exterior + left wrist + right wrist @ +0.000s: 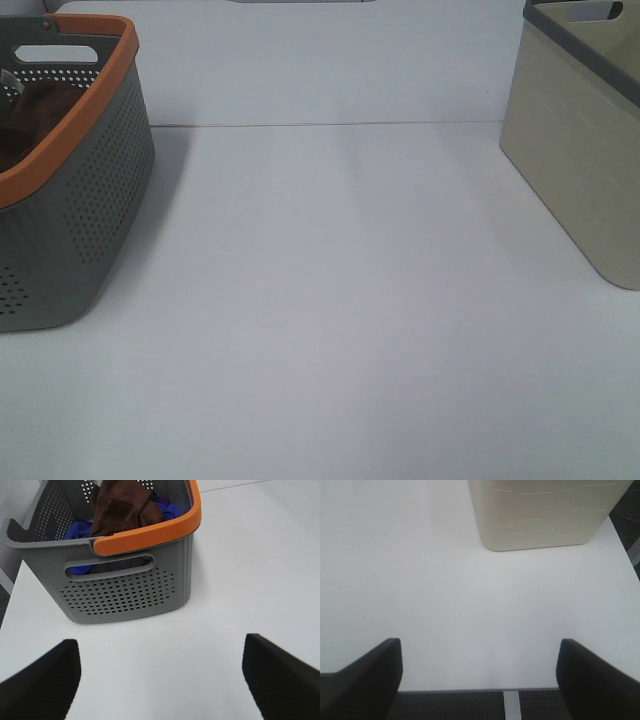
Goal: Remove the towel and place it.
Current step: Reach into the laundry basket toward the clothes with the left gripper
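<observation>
With the towel (122, 505) being cradled in the grey basket (125, 592) at left, and the left gripper (160, 660) and right gripper (480, 657) being held spread, empty, the opening reach into it is apparently being called for.

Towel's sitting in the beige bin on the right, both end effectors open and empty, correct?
No. The towel lies in the grey orange-rimmed basket on the left, as the left wrist view shows. The left end effector and right end effector are open and empty.

left gripper (159, 652) spread wide, right gripper (479, 651) spread wide, both empty
</observation>
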Robot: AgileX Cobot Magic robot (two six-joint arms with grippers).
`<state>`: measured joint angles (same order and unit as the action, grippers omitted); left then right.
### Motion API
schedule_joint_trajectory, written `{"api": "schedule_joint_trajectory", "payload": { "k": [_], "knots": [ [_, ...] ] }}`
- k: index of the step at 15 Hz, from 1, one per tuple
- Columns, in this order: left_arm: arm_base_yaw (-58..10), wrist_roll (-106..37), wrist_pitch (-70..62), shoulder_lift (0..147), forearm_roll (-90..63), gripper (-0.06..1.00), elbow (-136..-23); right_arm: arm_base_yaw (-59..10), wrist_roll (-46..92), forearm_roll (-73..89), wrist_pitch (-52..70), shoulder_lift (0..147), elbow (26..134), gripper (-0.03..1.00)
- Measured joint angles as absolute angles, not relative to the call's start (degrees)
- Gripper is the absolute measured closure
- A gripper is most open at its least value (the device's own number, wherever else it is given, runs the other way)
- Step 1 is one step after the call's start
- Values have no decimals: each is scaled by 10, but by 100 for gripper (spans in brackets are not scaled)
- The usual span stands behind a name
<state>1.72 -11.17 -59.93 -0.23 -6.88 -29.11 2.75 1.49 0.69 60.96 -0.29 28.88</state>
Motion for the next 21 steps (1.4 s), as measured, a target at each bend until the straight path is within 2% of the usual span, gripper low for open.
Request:
{"api": "schedule_joint_trajectory", "payload": {
  "k": [13,17,21],
  "knots": [
    [17,-112,-599,-2,-69,10,-291,28,15,7,610,-3,289,23],
    [17,-102,-599,-2,-58,-3,-291,28,15,7,610,-3,289,23],
    [17,-101,-599,-2,-57,-5,-291,28,15,7,610,-3,289,23]
  ]
}}
